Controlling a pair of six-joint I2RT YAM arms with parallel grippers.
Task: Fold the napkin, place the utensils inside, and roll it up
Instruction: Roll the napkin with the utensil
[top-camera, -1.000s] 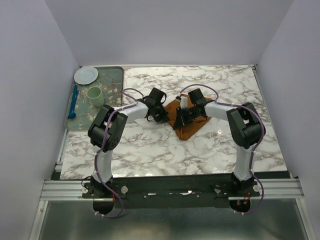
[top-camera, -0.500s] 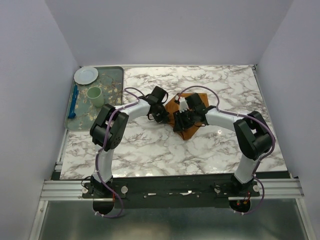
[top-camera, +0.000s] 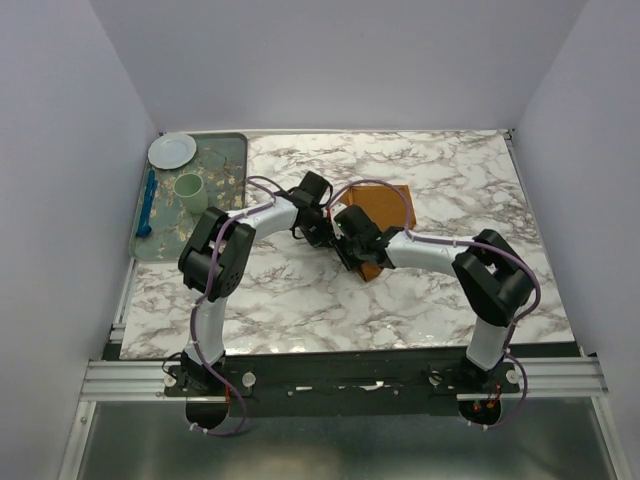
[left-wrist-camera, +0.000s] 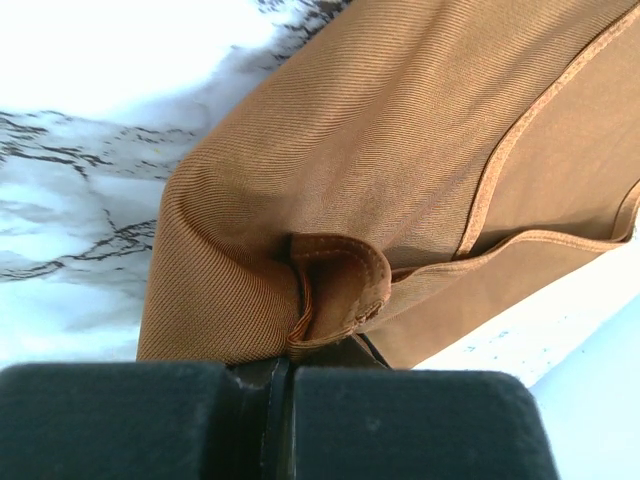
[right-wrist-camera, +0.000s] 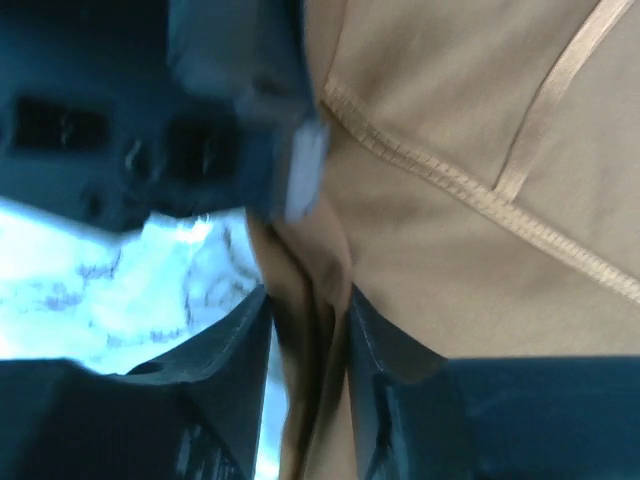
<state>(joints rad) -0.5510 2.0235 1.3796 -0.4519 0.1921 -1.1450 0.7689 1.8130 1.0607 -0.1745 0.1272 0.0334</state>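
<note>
Rust-orange cloth is where all the action is, so a quick rundown from us.

Overhead view first: a second ago the napkin (top-camera: 385, 205) was a bunched triangle to the right of the tray (top-camera: 237, 150). Now its far half lies flat as a neat rectangle, and only the end nearest the tray is still gathered. The right gripper (top-camera: 345, 247) has swung in toward the tray and sits just beside the left gripper (top-camera: 321, 237), both on that gathered end. We reckon that means the roll is being formed or straightened, so we're late in the job, with the rolling under way. Count from here: one napkin, two grippers, one tray holding one plate (top-camera: 172, 150), one cup (top-camera: 190, 192) and one blue utensil (top-camera: 148, 205). Zero forks spotted; we can't find the fork in any view.

Left wrist view: the left gripper (left-wrist-camera: 278, 375) has its jaws clenched tight, with a curled hem of the napkin (left-wrist-camera: 380, 130) pinched right at the seam. One layer lies over another, so there's at least one fold.

Right wrist view: the right gripper (right-wrist-camera: 308, 320) has a ridge of napkin (right-wrist-camera: 480, 130) filling the gap between its fingers, touching both. It looks to us like it's grasping that ridge, though it's blurry.
</note>
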